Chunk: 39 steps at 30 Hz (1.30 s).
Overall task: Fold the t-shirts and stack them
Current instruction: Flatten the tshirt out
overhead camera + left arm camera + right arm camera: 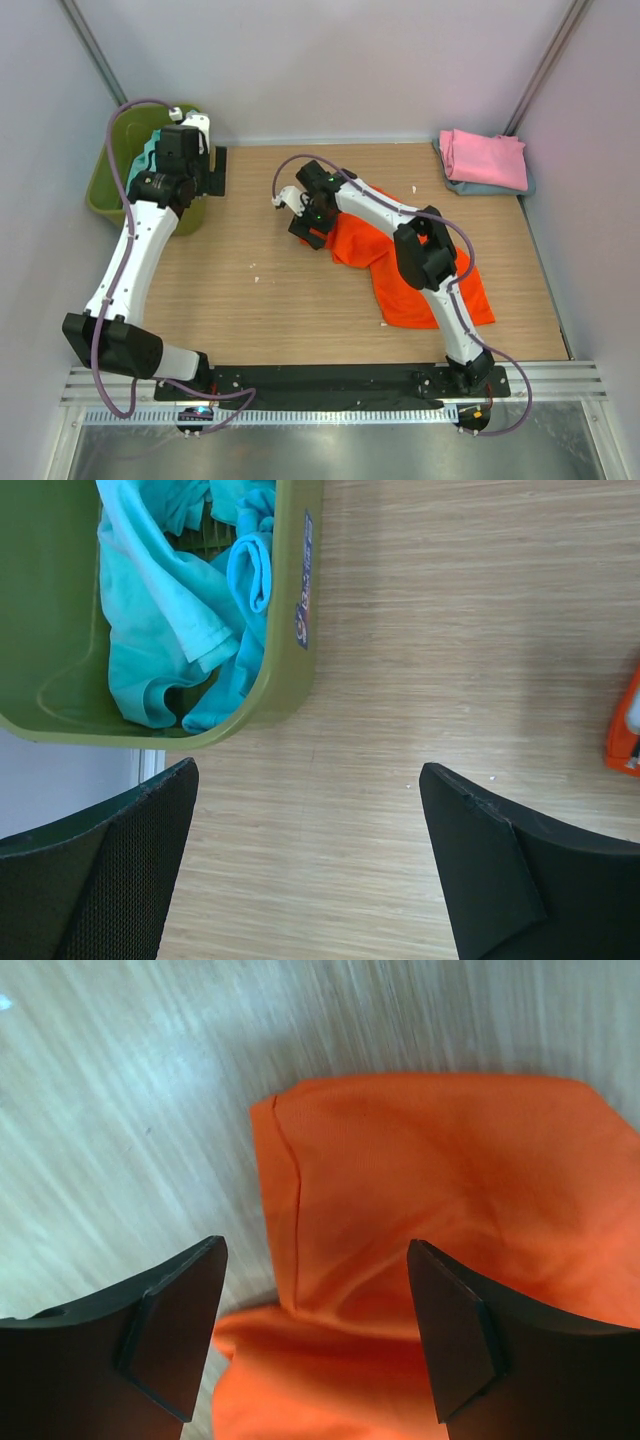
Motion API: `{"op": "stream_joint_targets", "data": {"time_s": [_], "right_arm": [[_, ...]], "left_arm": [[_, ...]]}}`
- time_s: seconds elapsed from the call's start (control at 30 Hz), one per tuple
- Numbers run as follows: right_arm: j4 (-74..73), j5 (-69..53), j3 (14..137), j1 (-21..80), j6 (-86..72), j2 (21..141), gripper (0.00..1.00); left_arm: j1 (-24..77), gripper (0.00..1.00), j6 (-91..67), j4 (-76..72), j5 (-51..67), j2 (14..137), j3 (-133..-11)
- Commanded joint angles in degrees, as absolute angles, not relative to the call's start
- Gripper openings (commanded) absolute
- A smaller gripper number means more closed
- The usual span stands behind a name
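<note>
A bright orange t-shirt (420, 275) lies crumpled on the wooden table, right of the middle. My right gripper (308, 228) is over its upper left end. In the right wrist view the jaws (315, 1248) stand open astride a seamed edge of the orange cloth (400, 1180), not closed on it. A pink t-shirt (485, 157) lies folded on a grey-blue one (487, 187) at the back right corner. Several teal t-shirts (160, 620) lie in the olive-green bin (290, 630). My left gripper (308, 772) hangs open and empty above bare table beside the bin.
The bin (103, 192) stands at the table's back left corner, next to the left gripper (216, 172). Bare wood (260, 290) lies between the two arms. Grey walls close in the table at the back and sides. A metal rail runs along the near edge.
</note>
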<state>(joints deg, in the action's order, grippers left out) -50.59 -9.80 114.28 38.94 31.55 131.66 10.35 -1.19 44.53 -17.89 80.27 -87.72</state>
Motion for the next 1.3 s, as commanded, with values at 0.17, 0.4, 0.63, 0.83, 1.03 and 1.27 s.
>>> {"op": "stream_joint_targets", "data": {"time_s": [0.17, 0.4, 0.63, 0.83, 1.03, 1.27], "right_arm": [[-47.8, -6.2, 119.7, 39.2, 31.6, 137.1, 0.39], [-47.7, -4.7, 124.4, 40.9, 32.4, 129.9, 0.01], [-38.7, -4.1, 127.5, 41.9, 31.4, 115.3, 0.01], [-31.9, 5.6, 130.3, 41.1, 31.2, 106.6, 0.01], [-32.7, 11.2, 125.4, 36.7, 30.3, 96.3, 0.01], [-30.3, 16.8, 95.7, 24.7, 32.6, 83.4, 0.01]], "left_arm": [[7.7, 0.92, -2.8, 43.4, -18.6, 78.2, -88.7], [6.2, 0.92, -3.3, 41.4, -19.5, 78.0, -86.6], [5.6, 0.93, -4.7, 38.7, -20.2, 79.9, -84.4], [5.6, 0.93, -6.1, 38.3, -19.1, 82.6, -86.1], [5.6, 0.92, -7.4, 38.3, -17.5, 85.4, -88.6], [5.5, 0.91, -8.7, 38.7, -15.1, 88.1, -90.8]]}}
